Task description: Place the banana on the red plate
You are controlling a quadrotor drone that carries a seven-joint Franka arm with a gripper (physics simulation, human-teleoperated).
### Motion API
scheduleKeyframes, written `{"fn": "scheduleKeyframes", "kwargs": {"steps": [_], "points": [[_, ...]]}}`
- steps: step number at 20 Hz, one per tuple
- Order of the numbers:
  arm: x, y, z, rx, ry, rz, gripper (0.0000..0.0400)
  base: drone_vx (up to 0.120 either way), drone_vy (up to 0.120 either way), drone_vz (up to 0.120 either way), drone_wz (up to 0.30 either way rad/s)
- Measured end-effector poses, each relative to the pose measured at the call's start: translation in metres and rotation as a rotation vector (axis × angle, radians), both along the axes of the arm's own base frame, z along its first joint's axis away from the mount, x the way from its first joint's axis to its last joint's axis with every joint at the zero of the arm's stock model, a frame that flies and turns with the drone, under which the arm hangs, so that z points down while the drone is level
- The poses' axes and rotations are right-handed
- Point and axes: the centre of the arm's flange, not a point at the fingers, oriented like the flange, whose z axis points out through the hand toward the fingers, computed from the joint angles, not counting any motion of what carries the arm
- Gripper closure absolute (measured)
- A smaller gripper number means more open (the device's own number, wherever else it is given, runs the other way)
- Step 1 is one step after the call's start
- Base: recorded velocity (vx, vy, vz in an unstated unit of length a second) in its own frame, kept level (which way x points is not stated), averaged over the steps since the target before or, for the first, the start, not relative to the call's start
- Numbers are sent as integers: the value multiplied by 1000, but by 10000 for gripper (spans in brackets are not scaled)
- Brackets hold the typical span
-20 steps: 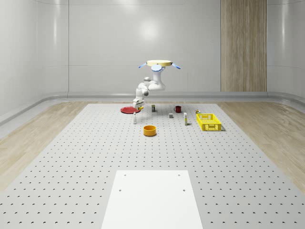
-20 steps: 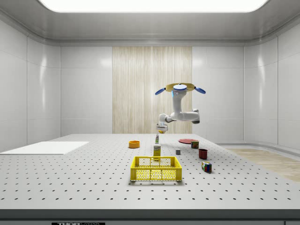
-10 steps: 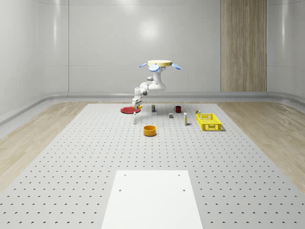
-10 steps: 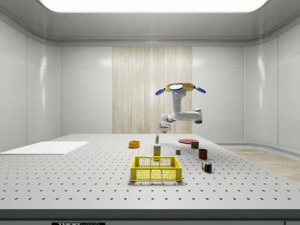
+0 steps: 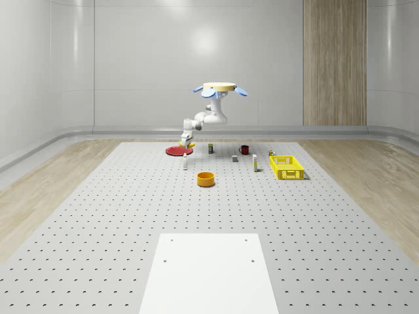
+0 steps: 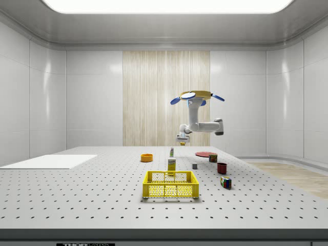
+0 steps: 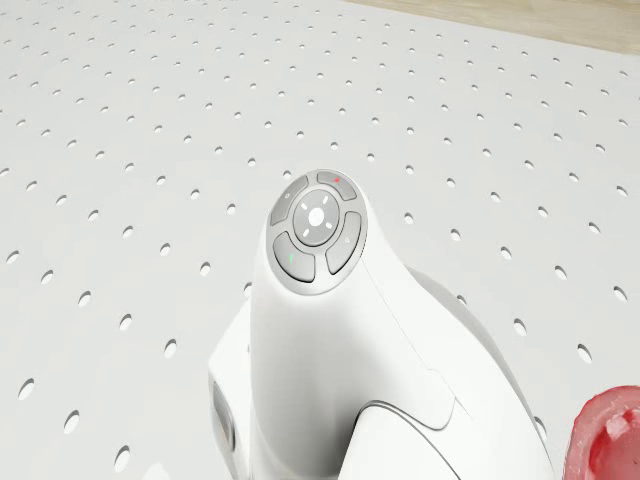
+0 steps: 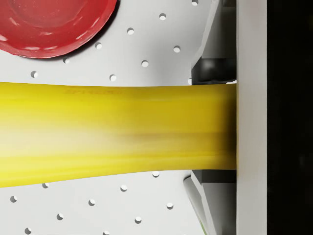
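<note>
The banana (image 8: pixel 117 134) is a long yellow fruit lying crosswise between my gripper's (image 8: pixel 215 129) fingers (image 8: pixel 213 68), which are shut on it. In the whole-scene view the gripper (image 5: pixel 186 138) hangs with the banana (image 5: pixel 187 144) just above the near right rim of the red plate (image 5: pixel 177 151). The side view puts the gripper (image 6: pixel 182 138) and banana (image 6: pixel 182 143) in the air, to the left of the red plate (image 6: pixel 205 154). The drone (image 5: pixel 219 87) hovers high above the table, right of the plate. The plate's edge (image 8: pixel 54 24) shows above the banana in the wrist view.
An orange bowl (image 5: pixel 206 178), a yellow basket (image 5: pixel 287 167), a red mug (image 5: pixel 244 149), a can (image 5: pixel 211 148), a small bottle (image 5: pixel 186 161) and a grey cube (image 5: pixel 234 158) stand on the perforated table. A white pad (image 5: pixel 209 271) lies near the front edge.
The arm has drifted toward the plate, carrying the banana a little to the whole-scene view's left and slightly higher. The grip on the banana is unchanged.
</note>
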Motion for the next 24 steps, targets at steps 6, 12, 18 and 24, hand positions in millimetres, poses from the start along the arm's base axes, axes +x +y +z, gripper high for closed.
{"fn": "scheduleKeyframes", "kwargs": {"steps": [6,12,18,24], "points": [[0,0,0,1,-1,-180,210,0,0,0,-300],[0,0,0,1,-1,-360,210,0,0,0,-300],[0,0,0,2,-2,-540,210,0,0,0,-300],[0,0,0,3,-2,-721,210,0,0,0,-300]]}}
